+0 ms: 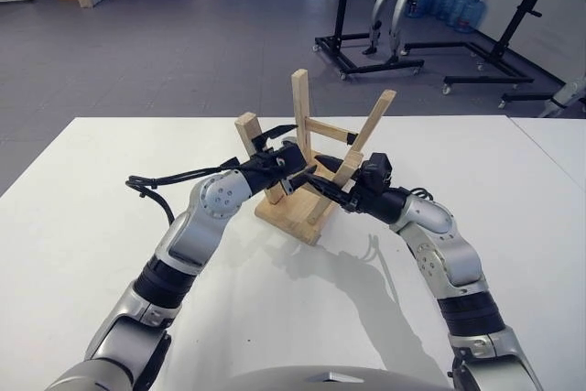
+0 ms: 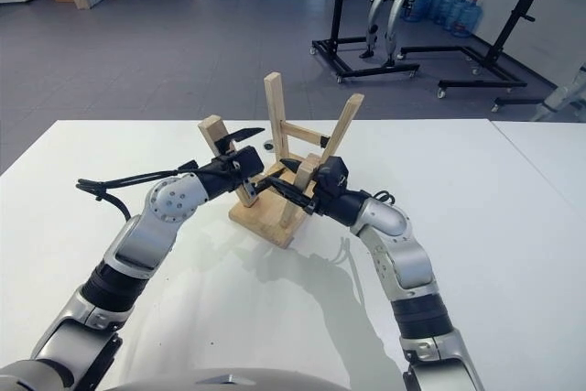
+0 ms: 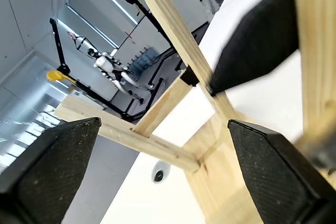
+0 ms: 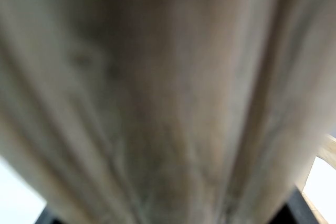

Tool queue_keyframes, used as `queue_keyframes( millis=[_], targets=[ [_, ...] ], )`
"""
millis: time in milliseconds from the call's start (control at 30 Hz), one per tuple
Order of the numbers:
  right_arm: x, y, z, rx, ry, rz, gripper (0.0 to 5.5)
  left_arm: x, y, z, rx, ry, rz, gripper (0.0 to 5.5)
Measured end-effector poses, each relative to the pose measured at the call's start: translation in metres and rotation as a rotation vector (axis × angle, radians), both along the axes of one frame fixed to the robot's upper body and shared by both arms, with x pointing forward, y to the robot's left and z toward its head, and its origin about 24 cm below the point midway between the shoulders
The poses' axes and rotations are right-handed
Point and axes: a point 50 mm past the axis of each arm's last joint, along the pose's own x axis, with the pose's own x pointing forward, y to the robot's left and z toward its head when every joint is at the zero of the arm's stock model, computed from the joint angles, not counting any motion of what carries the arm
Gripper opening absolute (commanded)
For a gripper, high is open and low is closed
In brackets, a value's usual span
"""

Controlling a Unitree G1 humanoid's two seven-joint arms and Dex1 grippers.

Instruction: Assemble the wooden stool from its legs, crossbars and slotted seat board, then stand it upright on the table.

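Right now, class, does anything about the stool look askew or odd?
The stool sits upside down, seat board on the table; the right leg leans outward while the middle leg stands nearly straight.

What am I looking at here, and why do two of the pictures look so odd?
This is a humanoid robot with two arms, each ending in a two-fingered claw. The two wide pictures come from cameras in its head, looking down over the arms at a white table. The two odd ones come from a small camera on each wrist, so they show things from very close.

On the table is a wooden stool, upside down: its seat board lies flat and the legs point up. The left claw is open, next to a short leg. The right claw is against a slanting leg, so near that its camera sees wood right up close. Whether it grips that leg, I cannot tell.
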Motion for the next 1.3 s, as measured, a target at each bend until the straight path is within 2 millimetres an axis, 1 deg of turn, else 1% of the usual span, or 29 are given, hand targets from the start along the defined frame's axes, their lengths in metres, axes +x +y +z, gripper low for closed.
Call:
queue_keyframes(
  millis=[33,100,167,200,300,333,367,433,533,600,667,733,833,900,967,1033,1100,1133,1200,1233,1300],
  targets=[
    [0.0,0.0,0.0,0.003,0.0,-0.001,2.02,0.004,0.005,0.012,-0.042,-0.001,0.025,4.46],
    [0.0,0.001,-0.001,0.008,0.003,-0.001,2.02,0.008,0.013,0.051,-0.182,-0.048,0.058,4.46],
    [0.0,0.002,-0.001,0.018,0.004,-0.003,2.02,0.011,0.024,0.073,-0.323,-0.03,0.095,4.46],
    [-0.001,0.002,-0.001,0.026,0.004,-0.006,2.02,0.012,0.031,0.079,-0.376,-0.013,0.119,4.46],
    [-0.003,-0.001,-0.002,0.059,0.011,-0.016,2.02,0.014,0.047,0.082,-0.432,0.024,0.172,4.46],
    [-0.004,-0.002,-0.003,0.074,0.015,-0.015,2.4,0.015,0.05,0.082,-0.436,0.028,0.181,4.46],
    [-0.005,-0.002,-0.003,0.089,0.019,-0.013,2.6,0.015,0.052,0.083,-0.442,0.028,0.193,4.46],
    [-0.009,-0.001,-0.015,0.137,0.092,-0.011,3.07,0.014,0.054,0.082,-0.447,0.032,0.208,4.46],
    [-0.008,-0.001,-0.013,0.163,0.09,-0.028,3.56,0.012,0.052,0.075,-0.447,0.056,0.206,4.46],
    [-0.005,-0.002,-0.008,0.185,0.073,-0.045,3.92,0.011,0.051,0.071,-0.445,0.066,0.202,4.46],
    [-0.002,-0.003,-0.003,0.186,0.051,-0.05,3.92,0.011,0.053,0.069,-0.441,0.074,0.212,4.46],
    [-0.002,-0.005,-0.003,0.168,0.041,-0.043,3.92,0.011,0.055,0.067,-0.438,0.076,0.217,4.46],
    [-0.008,-0.016,-0.002,0.12,0.044,0.006,3.92,0.011,0.058,0.068,-0.444,0.09,0.225,4.46],
    [-0.013,-0.029,-0.002,0.145,0.084,0.036,3.92,0.011,0.062,0.068,-0.467,0.116,0.235,4.46],
    [-0.017,-0.044,0.008,0.209,0.091,0.052,3.92,0.01,0.068,0.066,-0.464,0.143,0.248,4.46],
    [-0.015,-0.05,0.018,0.306,0.104,0.059,3.92,0.008,0.07,0.063,-0.442,0.155,0.243,4.46],
    [-0.009,-0.059,0.054,0.468,0.023,0.069,3.92,0.003,0.075,0.055,-0.408,0.188,0.245,4.46],
    [-0.007,-0.063,0.07,0.526,-0.016,0.078,3.92,0.0,0.076,0.055,-0.402,0.199,0.235,4.46],
    [-0.002,-0.076,0.102,0.644,-0.096,0.058,3.92,-0.002,0.081,0.056,-0.41,0.201,0.238,4.46],
    [-0.002,-0.083,0.113,0.688,-0.123,0.05,3.92,-0.001,0.087,0.058,-0.412,0.194,0.257,4.46],
    [0.002,-0.091,0.123,0.723,-0.141,0.02,3.92,0.0,0.09,0.058,-0.409,0.196,0.272,4.46]
  ],
)
